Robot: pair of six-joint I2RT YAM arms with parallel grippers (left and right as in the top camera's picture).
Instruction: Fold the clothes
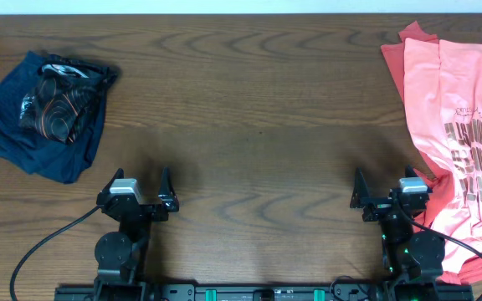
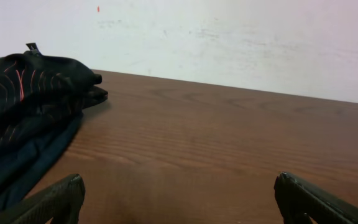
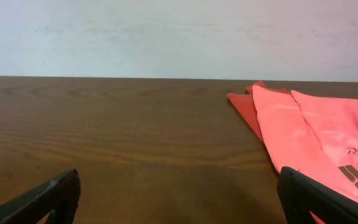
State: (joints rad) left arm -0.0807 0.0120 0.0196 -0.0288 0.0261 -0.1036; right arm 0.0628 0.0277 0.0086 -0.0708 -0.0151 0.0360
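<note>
A dark brown wood-grain table (image 1: 249, 109) fills the view. A plain white wall (image 3: 166, 37) rises beyond its 12 o'clock edge, evenly lit.

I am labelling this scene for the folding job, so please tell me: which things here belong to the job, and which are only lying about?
Belong to the job:
- dark blue garment
- black patterned garment on it
- pink printed T-shirt
- red garment under it

Not part of it:
- wooden table
- black cable

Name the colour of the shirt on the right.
The shirt is coral pink with dark lettering; clearest overhead.
</note>
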